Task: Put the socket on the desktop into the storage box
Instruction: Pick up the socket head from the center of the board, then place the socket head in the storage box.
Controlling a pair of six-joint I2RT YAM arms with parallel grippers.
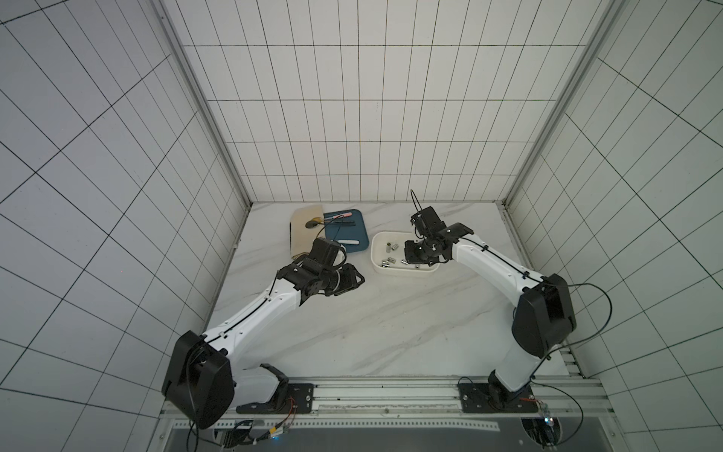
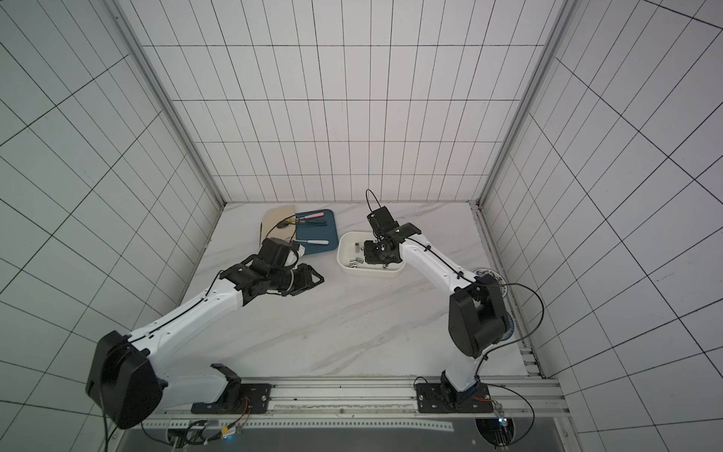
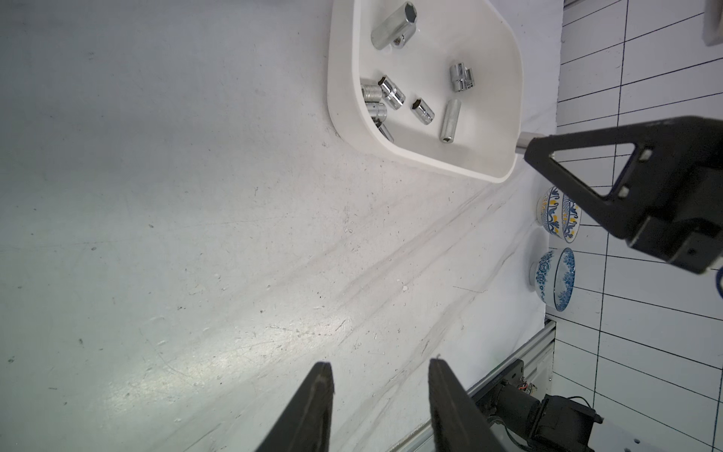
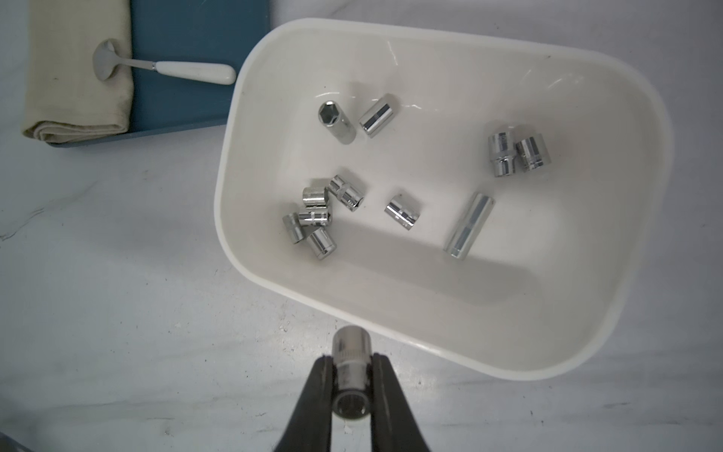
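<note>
tray [image 1: 358,233]: dark blue, far left on table [image 1: 352,332] | cloth [image 1: 303,238]: beige, folded, partly on tray | spoon [image 4: 195,71]: white handle over tray, bowl on cloth | blue-yellow bowl [image 3: 559,215], blue-white bowl [image 3: 555,280]: side by side near wall

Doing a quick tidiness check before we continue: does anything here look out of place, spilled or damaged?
Nothing spilled or damaged. The sockets lie loose inside the storage box; the right gripper holds one socket near its rim. Only oddity: the white-handled spoon straddles the folded cloth and blue tray.
</note>
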